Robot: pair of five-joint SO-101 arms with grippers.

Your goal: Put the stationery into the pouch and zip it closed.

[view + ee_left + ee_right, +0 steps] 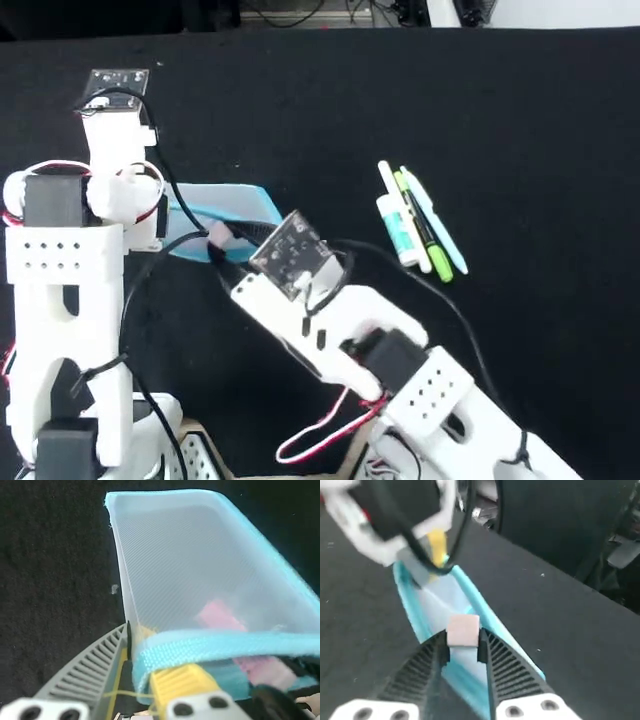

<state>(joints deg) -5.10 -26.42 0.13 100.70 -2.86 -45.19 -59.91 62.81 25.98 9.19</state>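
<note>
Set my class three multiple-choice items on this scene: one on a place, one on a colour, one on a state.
1. Where are the pens relative to the pouch?
A. inside it
B. on the table, apart from it
C. under it

2. What colour is the eraser?
A. pink
B. green
C. black

3. How is the left end effector?
A. open above the pens
B. shut on a pen
C. shut on the pouch's rim

Answers:
1 B: the high view shows the pens lying together on bare table, clear of the pouch.
2 A: the block held in the right end effector is pale pink.
3 C: the left wrist view shows it clamped on the pouch's blue rim.
</note>
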